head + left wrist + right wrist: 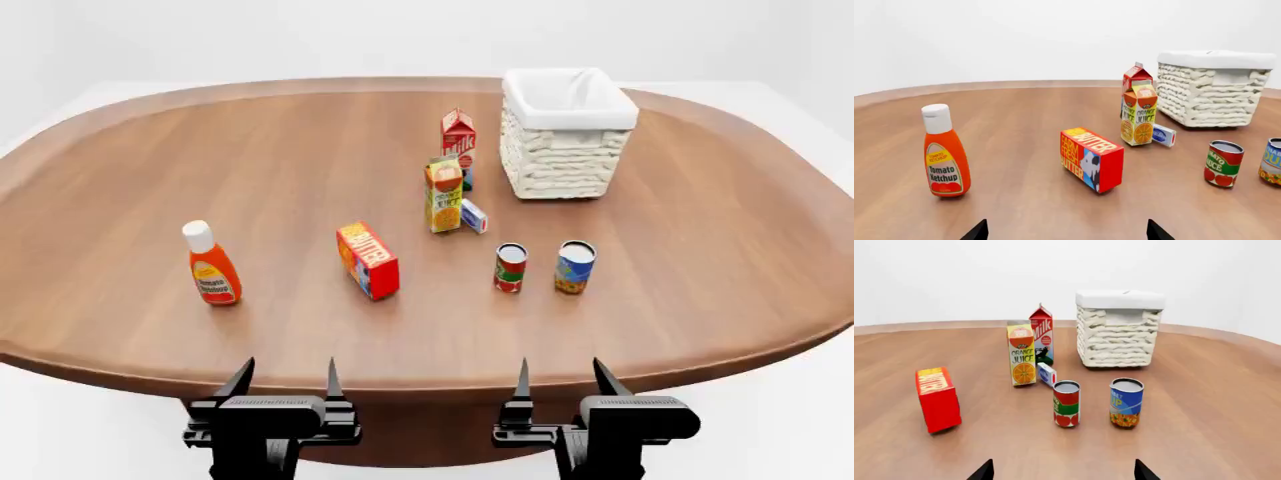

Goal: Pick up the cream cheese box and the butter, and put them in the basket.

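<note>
**Both arms waiting at near edge, nothing picked yet**

While both grippers are hanging back off the near rim of the table [120, 210], fingers apart and holding nothing, the task items are sitting untouched mid-table. Left gripper [284, 382] and right gripper [559, 380] are pointing fwd, well short of any pkg.

The butter [367, 260] is standing on a long narrow edge, left of centre, w/ clear wood all round it. Looks like a stiff carton, prob. light, so I'd judge it tips easily if nudged; pinching across the two broad faces, approx. mid-length, seems the safest hold. The left arm is nearer to it.

The cream cheese box [473, 215] is trickier: small, flat, standing just beside the orange juice carton [443, 195], on its right, poss. touching – can't tell. Thin and prob. light, so it could skid or fall over. Room for fingers on the carton side is looking tight; coming in from the right or from above seems better.

The basket [567, 165] is sitting far right, open top, liner folded over the rim, nothing showing inside.

Other stuff: milk carton [458, 133] behind the juice, two cans [510, 268] nearer right, ketchup bottle [211, 265] far left. The tabletop is smooth polished wood, likely slick, under plain white surroundings.
</note>
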Robot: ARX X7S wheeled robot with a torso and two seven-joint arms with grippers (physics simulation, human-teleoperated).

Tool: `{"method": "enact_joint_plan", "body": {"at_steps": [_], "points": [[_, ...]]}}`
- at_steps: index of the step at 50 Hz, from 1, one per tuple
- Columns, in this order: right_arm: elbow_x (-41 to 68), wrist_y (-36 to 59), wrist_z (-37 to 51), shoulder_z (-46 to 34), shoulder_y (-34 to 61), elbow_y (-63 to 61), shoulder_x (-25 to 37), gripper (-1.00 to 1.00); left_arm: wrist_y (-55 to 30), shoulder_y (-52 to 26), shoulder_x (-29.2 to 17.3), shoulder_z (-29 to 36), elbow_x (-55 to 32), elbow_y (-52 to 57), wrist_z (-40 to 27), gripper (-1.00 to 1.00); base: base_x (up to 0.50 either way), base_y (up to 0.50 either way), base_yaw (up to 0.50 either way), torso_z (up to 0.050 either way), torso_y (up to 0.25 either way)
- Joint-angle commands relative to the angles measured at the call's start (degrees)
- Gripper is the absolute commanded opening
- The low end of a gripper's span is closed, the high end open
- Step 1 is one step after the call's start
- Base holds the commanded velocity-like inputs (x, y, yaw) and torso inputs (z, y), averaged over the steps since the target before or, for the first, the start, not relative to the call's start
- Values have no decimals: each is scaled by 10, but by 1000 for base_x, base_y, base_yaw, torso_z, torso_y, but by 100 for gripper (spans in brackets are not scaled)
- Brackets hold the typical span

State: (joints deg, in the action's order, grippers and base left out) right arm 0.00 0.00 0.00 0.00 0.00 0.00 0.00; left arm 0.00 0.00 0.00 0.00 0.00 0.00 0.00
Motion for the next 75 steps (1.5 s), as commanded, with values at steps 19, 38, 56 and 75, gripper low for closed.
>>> {"method": "enact_joint_plan", "body": {"at_steps": [19,38,56,75], "points": [[16,8,9,-11,1,2,8,100,-9,-1,-8,5,-12,3,-18,100,0,0,0,0,0],[48,12,43,-35,-1,-14,36,100,8,1,-40,26,-40,20,-49,100,0,0,0,0,0],[88,-109,101,105,-41,-312,91,100,241,75,-76,-121,-122,245,-83,100,0,0,0,0,0],[121,-202,73,101,-81,-403,116,100,344,108,-81,-176,-159,296,-103,100,178,0,0,0,0]]}}
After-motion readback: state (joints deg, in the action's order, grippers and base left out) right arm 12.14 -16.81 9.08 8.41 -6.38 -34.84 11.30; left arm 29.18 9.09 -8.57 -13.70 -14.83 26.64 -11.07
